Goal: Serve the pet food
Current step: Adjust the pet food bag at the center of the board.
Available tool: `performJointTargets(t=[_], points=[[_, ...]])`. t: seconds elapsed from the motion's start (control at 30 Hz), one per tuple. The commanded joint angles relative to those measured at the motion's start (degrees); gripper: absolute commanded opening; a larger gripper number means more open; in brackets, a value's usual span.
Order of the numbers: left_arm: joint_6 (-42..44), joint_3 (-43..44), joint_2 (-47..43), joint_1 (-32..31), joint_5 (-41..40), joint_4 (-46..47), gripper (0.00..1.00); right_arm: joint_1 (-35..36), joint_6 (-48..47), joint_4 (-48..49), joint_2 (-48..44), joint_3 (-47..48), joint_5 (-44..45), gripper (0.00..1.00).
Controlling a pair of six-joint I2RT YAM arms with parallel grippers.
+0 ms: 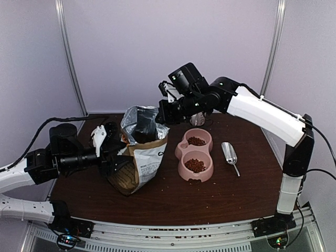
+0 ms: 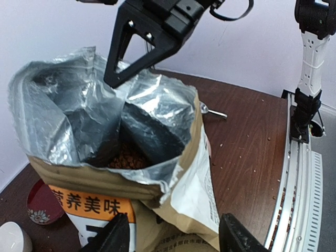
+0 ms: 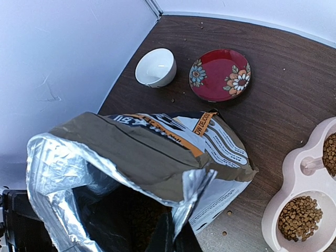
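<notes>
The tall tan pet food bag (image 1: 140, 157) with an orange band stands open and leaning at the table's middle left. Brown pet food (image 2: 127, 157) shows deep inside its foil lining. More kibble fills both cups of the pink double bowl (image 1: 181, 170) to the bag's right. My right gripper (image 1: 161, 113) reaches in from above and is shut on the bag's foil rim (image 3: 197, 184). My left gripper (image 1: 119, 152) straddles the bag's middle, one finger (image 2: 113, 236) on each side, closing on the paper.
A metal scoop (image 1: 230, 155) lies on the table right of the pink bowl. A red flowered saucer (image 3: 219, 74) and a white bowl (image 3: 156, 67) sit beyond the bag near the back wall. Loose pellets (image 3: 229, 212) dot the tabletop.
</notes>
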Motion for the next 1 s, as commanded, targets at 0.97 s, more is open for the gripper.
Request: performJointTargets(t=[0.97], points=[[1.5,0.4,4.5,-1.8,0.0,11.9,0.29,-1.0,-1.3,10.4,0.6,7.1,2.8,0.0]])
